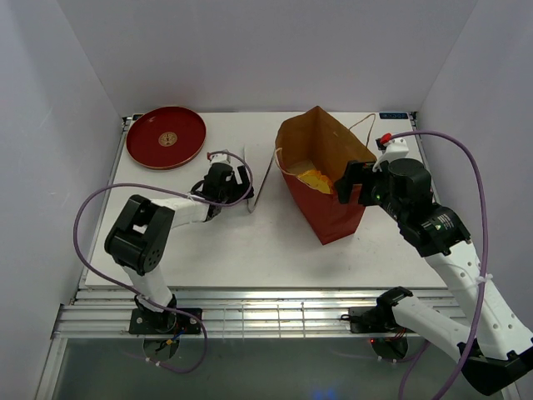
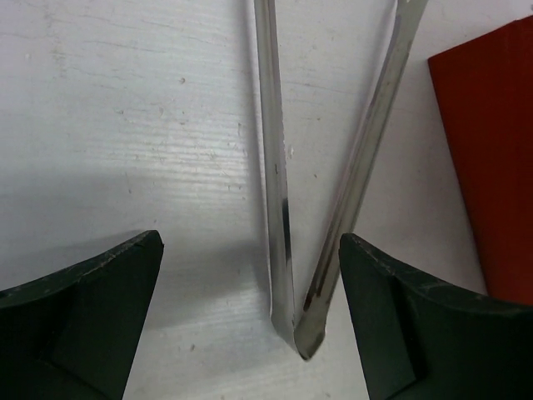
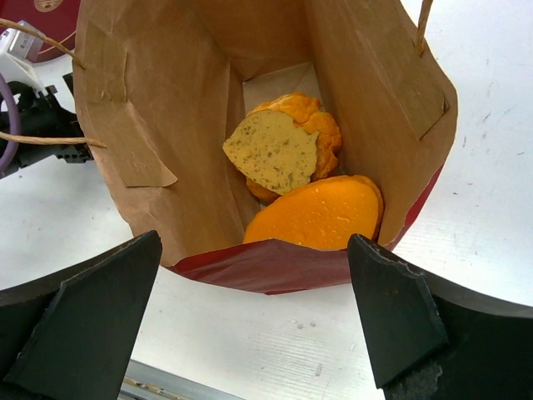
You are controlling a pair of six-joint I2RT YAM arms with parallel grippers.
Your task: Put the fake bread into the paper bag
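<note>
Left gripper [image 2: 250, 242]: jaws spread wide, holding nothing. A pair of metal tongs [image 2: 279, 208] lies flat on the table [image 2: 125, 125] between the fingers, touching neither one. This sits left of the paper bag [image 3: 133, 100], a short way off. The bag's red outer wall just shows at the edge of the left wrist view.

Right gripper [image 3: 254, 242]: jaws also wide apart and empty. It hangs at the bag's mouth on the right-hand side, camera looking down inside. I cannot tell whether a finger brushes the rim.

Fake bread [image 3: 300, 175], inside the bag at the bottom:
- golden oval roll [image 3: 316, 212] nearest the red front wall
- yellow-brown piece [image 3: 271, 150] leaning on it
- orange ridged bun [image 3: 312, 121] behind both
- dark brown piece not seen, possibly buried under the others

Bag stands upright and open, string handles loose. The red plate [image 1: 187, 125] is well to the bag's left, and no bread shows on it from above.

Judgement: loading looks finished or close to it, with the tongs set down.

Next move: lift the left gripper straight up off the tongs, and draw the right one back without snagging a handle or tipping the bag.
</note>
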